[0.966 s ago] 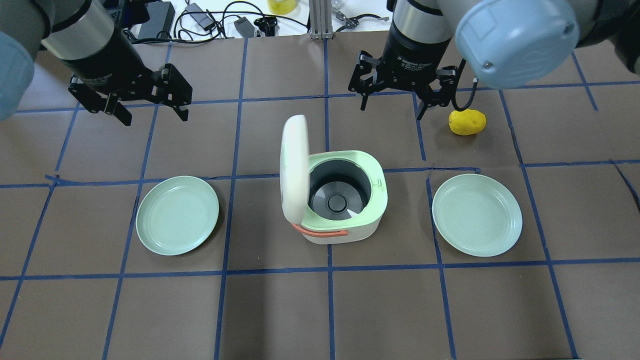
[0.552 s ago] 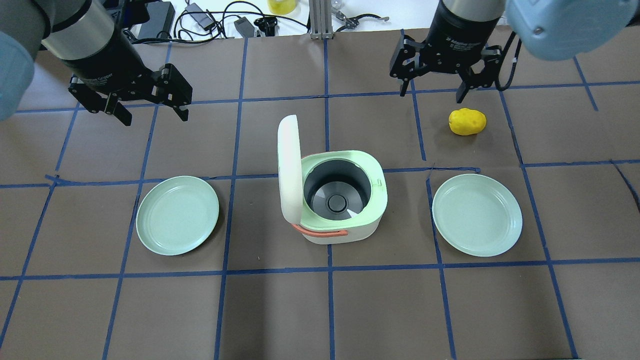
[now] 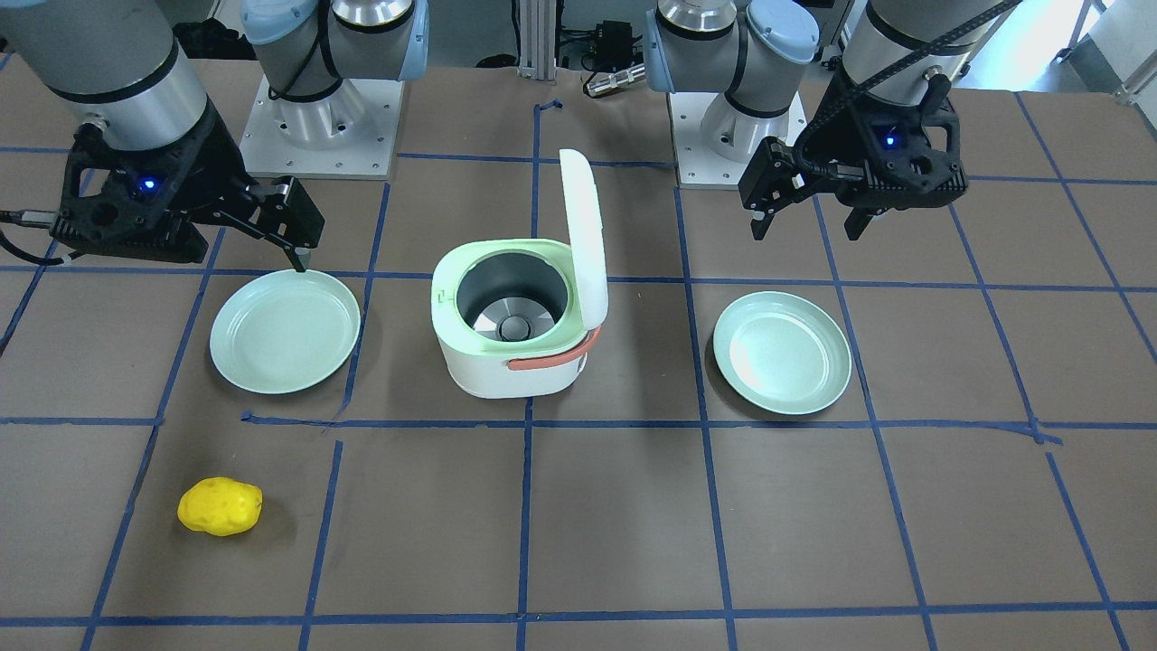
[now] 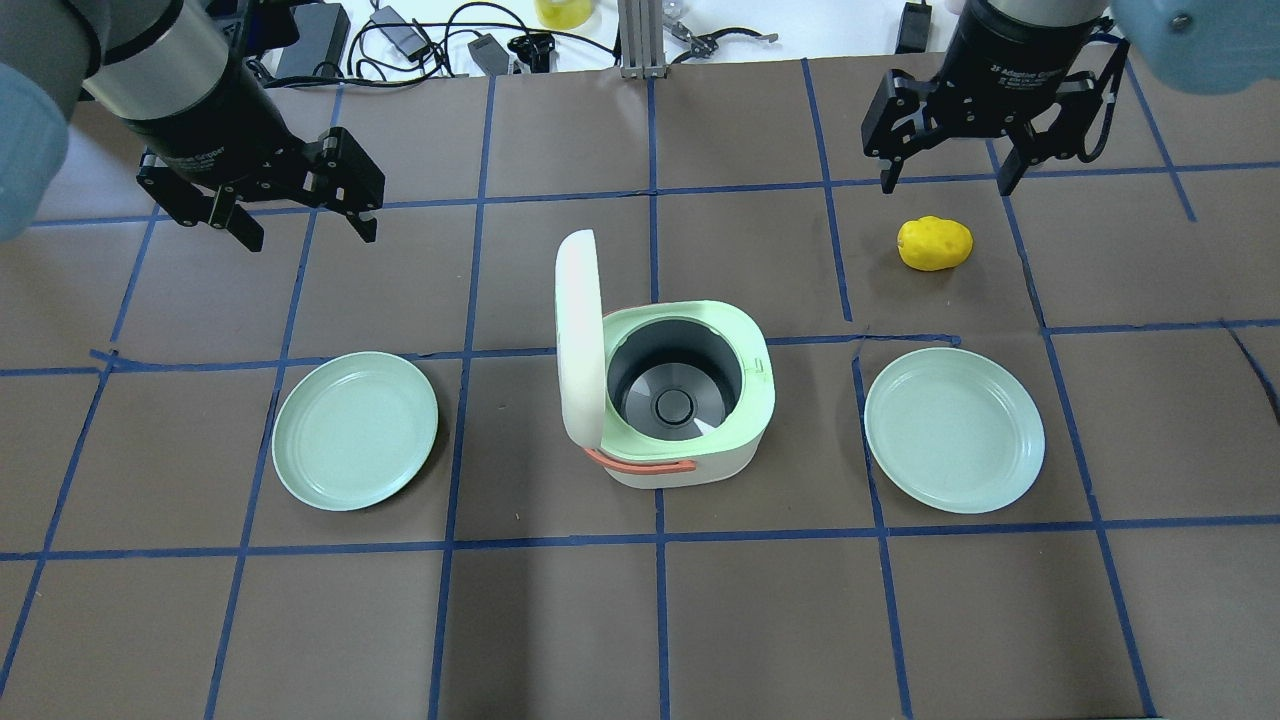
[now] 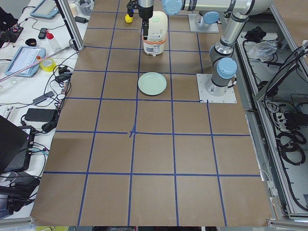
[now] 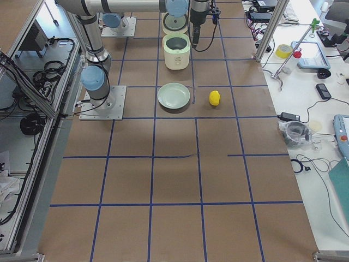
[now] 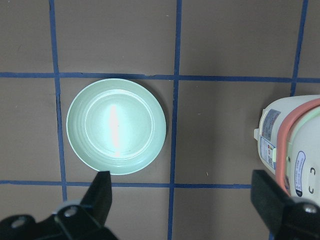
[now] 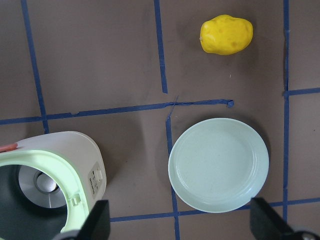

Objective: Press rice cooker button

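The white and green rice cooker (image 4: 690,440) stands at the table's middle, its lid (image 4: 578,340) raised upright on its left side, the empty pot (image 4: 672,385) exposed. A small latch button (image 4: 765,368) sits on its right rim; it also shows in the right wrist view (image 8: 96,176). My left gripper (image 4: 310,238) is open and empty, hovering far back left of the cooker. My right gripper (image 4: 945,188) is open and empty, hovering back right, just beyond a yellow potato (image 4: 935,243).
Two pale green plates flank the cooker, one on the left (image 4: 355,430) and one on the right (image 4: 955,430). The potato also lies in the front-facing view (image 3: 220,506). Cables and gear lie past the table's far edge (image 4: 420,40).
My right gripper has moved right and back, away from the cooker, to behind the potato. The lid has swung a little further open. The left gripper has not moved.
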Robot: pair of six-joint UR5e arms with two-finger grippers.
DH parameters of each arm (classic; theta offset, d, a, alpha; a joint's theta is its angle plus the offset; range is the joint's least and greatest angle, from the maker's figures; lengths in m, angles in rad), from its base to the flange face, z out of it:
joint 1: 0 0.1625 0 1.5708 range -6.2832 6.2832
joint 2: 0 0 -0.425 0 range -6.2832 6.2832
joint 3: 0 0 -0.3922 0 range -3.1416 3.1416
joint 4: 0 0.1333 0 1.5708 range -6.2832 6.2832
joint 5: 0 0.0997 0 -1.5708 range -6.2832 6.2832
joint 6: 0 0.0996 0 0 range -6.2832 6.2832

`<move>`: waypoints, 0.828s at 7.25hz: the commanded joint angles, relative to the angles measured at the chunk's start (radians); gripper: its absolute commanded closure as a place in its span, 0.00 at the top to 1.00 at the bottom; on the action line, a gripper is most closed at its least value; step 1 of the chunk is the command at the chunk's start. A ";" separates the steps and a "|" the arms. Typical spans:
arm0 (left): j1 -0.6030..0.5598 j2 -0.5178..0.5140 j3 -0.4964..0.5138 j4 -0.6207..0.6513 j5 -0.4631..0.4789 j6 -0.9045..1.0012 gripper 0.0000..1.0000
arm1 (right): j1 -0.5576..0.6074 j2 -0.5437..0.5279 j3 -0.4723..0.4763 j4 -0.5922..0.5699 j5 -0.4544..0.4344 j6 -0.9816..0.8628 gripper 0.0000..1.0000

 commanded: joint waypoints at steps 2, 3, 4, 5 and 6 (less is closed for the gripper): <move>0.000 0.000 0.000 0.000 0.000 0.000 1.00 | 0.003 -0.009 0.000 0.015 -0.012 0.002 1.00; 0.000 0.000 0.000 0.000 0.000 0.000 1.00 | 0.003 -0.009 0.006 0.015 -0.006 0.002 1.00; 0.000 0.000 0.000 0.000 0.000 0.000 1.00 | 0.003 -0.009 0.007 0.015 -0.005 0.002 1.00; 0.000 0.000 0.000 0.000 0.000 0.000 1.00 | 0.003 -0.009 0.007 0.017 -0.010 0.002 1.00; 0.000 0.000 0.000 0.000 0.000 0.000 1.00 | 0.004 -0.013 0.007 0.017 -0.004 0.002 1.00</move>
